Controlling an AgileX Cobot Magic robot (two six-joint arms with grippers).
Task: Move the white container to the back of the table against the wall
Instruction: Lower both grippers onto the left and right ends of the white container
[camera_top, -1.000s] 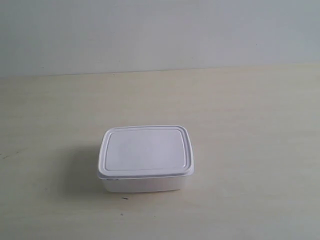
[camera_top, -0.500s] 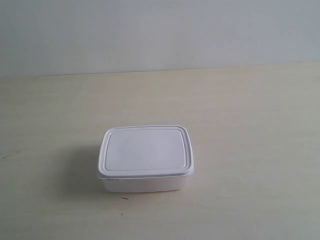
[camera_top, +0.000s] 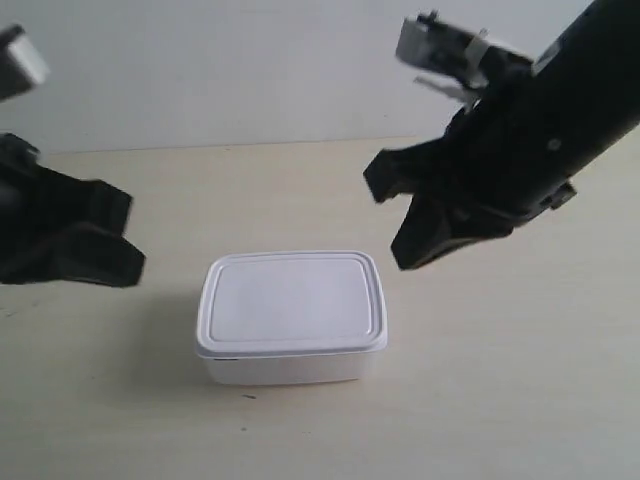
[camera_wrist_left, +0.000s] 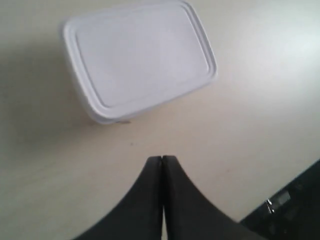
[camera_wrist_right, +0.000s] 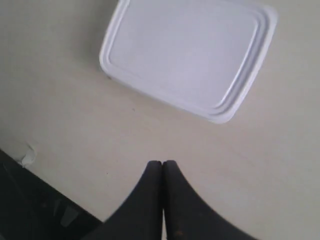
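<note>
The white container (camera_top: 292, 315) stands lidded on the table (camera_top: 500, 380), well in front of the wall (camera_top: 250, 70). A black arm at the exterior view's left (camera_top: 60, 240) hovers beside and above it. Another black arm at the exterior view's right (camera_top: 490, 170) hangs above its far right corner. Neither touches the box. In the left wrist view the container (camera_wrist_left: 140, 57) lies ahead of my left gripper (camera_wrist_left: 162, 158), which is shut with nothing in it. In the right wrist view the container (camera_wrist_right: 190, 55) lies ahead of my right gripper (camera_wrist_right: 162, 162), which is shut and holds nothing.
Bare tabletop runs from the box back to the wall line (camera_top: 250, 145). A tiny dark speck (camera_top: 248, 396) sits just in front of the box. Dark robot parts show at a corner of each wrist view (camera_wrist_left: 292, 207) (camera_wrist_right: 30, 205).
Both arms have come into the exterior view from the sides, where none showed before. The container has not moved.
</note>
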